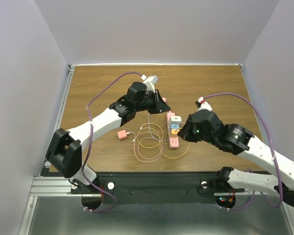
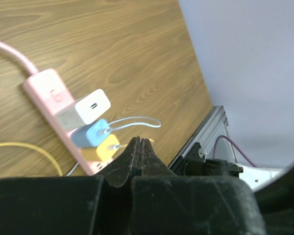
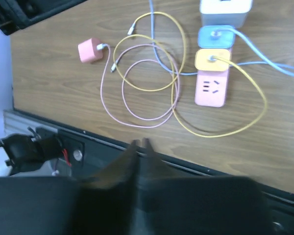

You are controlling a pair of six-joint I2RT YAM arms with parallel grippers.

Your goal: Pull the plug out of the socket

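Wood-grain table, matte brown, metal rail along left edge, enclosed by plain pale lilac walls. Socket right of table centre, between both arms: long flat glossy pink strip, rounded corners; white plug, blue plug, yellow plug seated in a row, nearest outlet bare; thin looped cords beside it; pink cube adapter further left. Left gripper pinched fully closed, empty, near strip's far end; right gripper blurred, fingers drawn together, holding nothing.

Wooden table bears the socket (pink strip), pink adapter and looped cables.
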